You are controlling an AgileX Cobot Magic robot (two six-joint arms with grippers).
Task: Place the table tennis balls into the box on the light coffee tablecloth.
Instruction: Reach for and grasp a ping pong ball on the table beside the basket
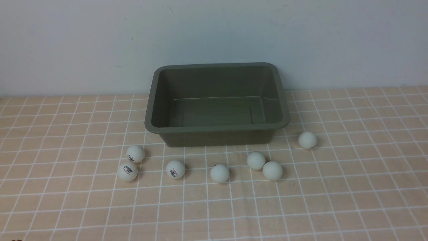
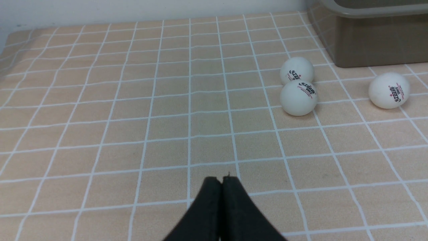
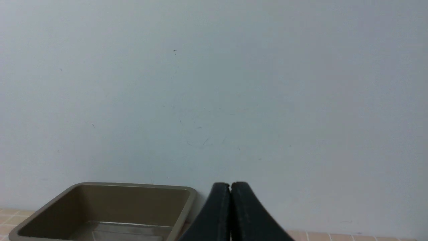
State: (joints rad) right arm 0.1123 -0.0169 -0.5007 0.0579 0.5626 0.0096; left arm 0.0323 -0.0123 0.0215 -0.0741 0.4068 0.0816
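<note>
The olive-green box [image 1: 217,132] stands empty at the back middle of the light coffee tablecloth [image 1: 301,207]. Several white table tennis balls lie in front of it: a touching pair at the left [image 1: 135,154] [image 1: 127,171], single ones [image 1: 175,169] [image 1: 219,173], a touching pair [image 1: 256,160] [image 1: 272,170], and one near the box's right corner [image 1: 307,140]. Neither arm shows in the front view. My left gripper [image 2: 222,179] is shut and empty over bare cloth, with the left pair [image 2: 297,70] [image 2: 298,98] and a third ball [image 2: 389,90] ahead. My right gripper [image 3: 230,184] is shut and empty, facing the wall beside the box [image 3: 100,201].
A plain pale wall [image 1: 214,40] rises right behind the box. The cloth runs out to the left edge [image 2: 6,43] in the left wrist view.
</note>
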